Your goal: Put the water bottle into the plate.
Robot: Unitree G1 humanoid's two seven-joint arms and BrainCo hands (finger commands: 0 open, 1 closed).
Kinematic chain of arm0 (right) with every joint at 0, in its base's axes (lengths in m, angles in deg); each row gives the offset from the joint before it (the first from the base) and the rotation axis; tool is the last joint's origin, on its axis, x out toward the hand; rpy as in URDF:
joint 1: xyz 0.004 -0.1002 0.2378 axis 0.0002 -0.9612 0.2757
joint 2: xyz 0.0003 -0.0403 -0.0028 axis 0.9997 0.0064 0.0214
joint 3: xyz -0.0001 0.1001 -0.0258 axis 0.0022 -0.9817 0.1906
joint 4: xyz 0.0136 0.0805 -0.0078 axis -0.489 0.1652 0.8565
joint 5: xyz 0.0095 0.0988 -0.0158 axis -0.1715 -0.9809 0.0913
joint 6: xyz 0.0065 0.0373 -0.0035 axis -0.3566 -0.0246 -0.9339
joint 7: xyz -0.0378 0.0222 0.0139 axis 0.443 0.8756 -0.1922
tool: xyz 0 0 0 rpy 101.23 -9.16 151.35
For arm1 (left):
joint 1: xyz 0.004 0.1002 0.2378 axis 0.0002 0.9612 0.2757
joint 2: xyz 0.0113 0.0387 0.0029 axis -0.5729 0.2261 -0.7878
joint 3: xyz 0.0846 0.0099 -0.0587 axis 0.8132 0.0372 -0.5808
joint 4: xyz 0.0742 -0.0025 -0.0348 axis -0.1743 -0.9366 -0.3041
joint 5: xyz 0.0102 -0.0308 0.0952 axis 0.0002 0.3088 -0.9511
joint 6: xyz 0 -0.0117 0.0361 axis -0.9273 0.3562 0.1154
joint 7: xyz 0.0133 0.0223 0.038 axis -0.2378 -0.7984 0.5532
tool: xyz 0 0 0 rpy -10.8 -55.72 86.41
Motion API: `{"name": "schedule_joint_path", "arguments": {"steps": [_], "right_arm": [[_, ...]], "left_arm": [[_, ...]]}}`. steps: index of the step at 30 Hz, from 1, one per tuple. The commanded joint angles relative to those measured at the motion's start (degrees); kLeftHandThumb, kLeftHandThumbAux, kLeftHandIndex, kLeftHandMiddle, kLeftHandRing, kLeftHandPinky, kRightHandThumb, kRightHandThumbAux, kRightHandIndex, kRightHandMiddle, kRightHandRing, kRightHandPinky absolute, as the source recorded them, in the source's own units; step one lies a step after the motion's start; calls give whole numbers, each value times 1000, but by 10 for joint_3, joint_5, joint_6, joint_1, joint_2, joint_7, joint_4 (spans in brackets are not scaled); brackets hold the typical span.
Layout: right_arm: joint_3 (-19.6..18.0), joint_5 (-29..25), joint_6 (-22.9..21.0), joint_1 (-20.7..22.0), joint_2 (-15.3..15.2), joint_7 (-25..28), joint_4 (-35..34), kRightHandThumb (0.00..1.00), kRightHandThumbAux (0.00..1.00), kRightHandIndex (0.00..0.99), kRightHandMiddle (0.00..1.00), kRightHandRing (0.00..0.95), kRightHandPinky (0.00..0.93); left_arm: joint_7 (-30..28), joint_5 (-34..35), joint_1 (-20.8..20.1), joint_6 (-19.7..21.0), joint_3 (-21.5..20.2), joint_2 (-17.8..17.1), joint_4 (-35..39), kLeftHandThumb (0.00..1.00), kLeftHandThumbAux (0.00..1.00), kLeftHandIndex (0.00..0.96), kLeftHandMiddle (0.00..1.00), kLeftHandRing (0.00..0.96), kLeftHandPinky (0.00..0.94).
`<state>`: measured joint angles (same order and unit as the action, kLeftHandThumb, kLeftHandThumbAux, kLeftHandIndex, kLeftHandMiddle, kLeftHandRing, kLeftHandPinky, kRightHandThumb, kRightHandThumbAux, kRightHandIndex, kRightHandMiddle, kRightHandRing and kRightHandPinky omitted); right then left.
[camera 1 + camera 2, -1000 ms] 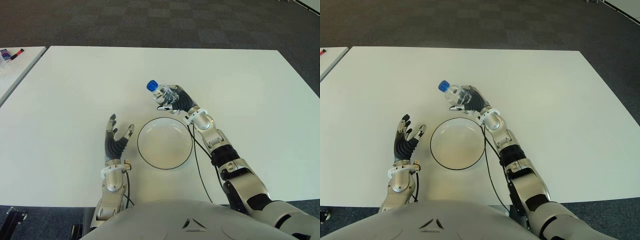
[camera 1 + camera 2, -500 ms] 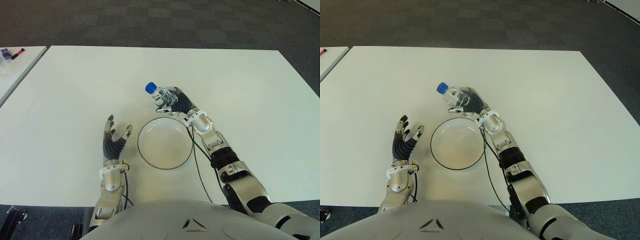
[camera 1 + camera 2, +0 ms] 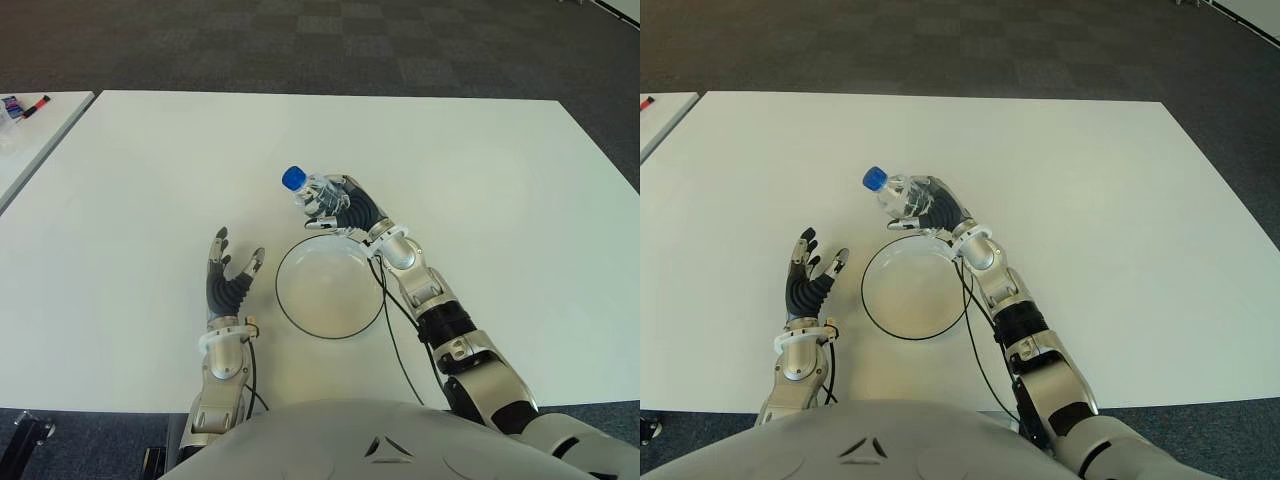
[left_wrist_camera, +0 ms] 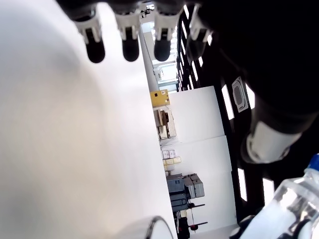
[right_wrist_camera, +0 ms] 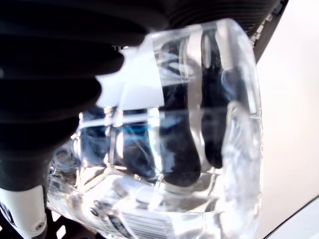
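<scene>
Water bottle (image 3: 308, 190) in right hand (image 3: 345, 208), seemingly over plate (image 3: 330, 333) far rim

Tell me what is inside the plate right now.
Nothing shows inside the plate; its white bottom is bare. The right hand holds the water bottle at the far rim. The left hand is beside it.

You have bare white table (image 3: 480, 170) all round: from 9 through 12 to 3 o'clock of the plate (image 3: 330, 288) there is nothing but your hands and what they hold. At the plate's 12 o'clock rim your right hand (image 3: 345, 212) grips the water bottle (image 3: 310, 192). At its 9 o'clock the left hand (image 3: 230, 285), fingers spread, stands just beside the rim, narrowing that side.
</scene>
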<state>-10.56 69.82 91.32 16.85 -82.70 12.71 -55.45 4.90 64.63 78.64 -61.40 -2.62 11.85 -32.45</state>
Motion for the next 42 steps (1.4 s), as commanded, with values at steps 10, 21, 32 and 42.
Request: {"name": "schedule_joint_path", "arguments": {"steps": [10,21,32,42], "right_arm": [[7,-29,-33,-79,4,45,-115,718,712,439,915,895,883],[17,-8,-48,-94,1,44,-136,714,713,439,933,899,887],[22,-2,-51,-97,-4,42,-138,714,713,439,944,906,893],[25,5,-52,-101,-4,35,-144,715,713,439,943,906,893]], "left_arm": [[-10,2,-9,-25,-12,-4,-33,233,569,58,63,53,81],[-17,5,-12,-27,-18,-4,-38,227,581,57,61,54,83],[-32,18,-18,-28,-26,-6,-46,223,579,60,62,53,77],[-39,25,-26,-35,-32,-8,-61,224,589,47,41,29,52]]}}
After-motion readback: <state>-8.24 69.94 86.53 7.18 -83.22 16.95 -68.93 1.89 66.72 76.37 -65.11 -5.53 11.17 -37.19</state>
